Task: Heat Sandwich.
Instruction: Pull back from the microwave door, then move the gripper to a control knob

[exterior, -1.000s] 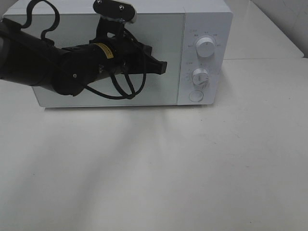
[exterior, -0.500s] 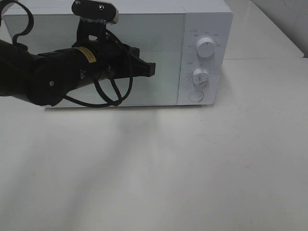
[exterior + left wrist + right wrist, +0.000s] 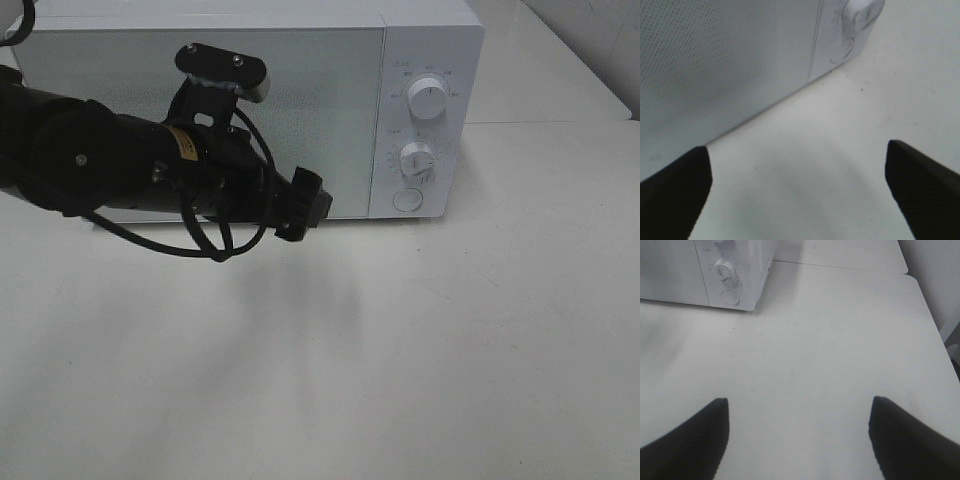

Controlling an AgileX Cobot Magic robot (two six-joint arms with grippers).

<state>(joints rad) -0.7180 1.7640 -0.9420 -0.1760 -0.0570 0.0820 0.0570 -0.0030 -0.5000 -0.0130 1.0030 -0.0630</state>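
Note:
The sandwich is not in view in any frame. The white microwave (image 3: 330,60) stands at the back of the table with its door (image 3: 340,120) shut. My left gripper (image 3: 305,205) hangs in front of the door's lower right part, pointing down toward the table. In the left wrist view it (image 3: 796,150) is open and empty, with the door (image 3: 730,60) and control panel (image 3: 850,30) just beyond it. My right gripper (image 3: 799,402) is open and empty over bare table, away from the microwave (image 3: 725,270). It does not show in the exterior view.
The microwave's panel carries two knobs (image 3: 428,98) (image 3: 416,160) and a round button (image 3: 407,199). A white table (image 3: 400,350) spreads in front of it. A table seam (image 3: 840,267) runs behind on the right.
My left arm has drawn back leftward, then dropped, and its gripper has tipped from level at mid-door height down toward the table by the door's lower edge. The microwave door stays shut.

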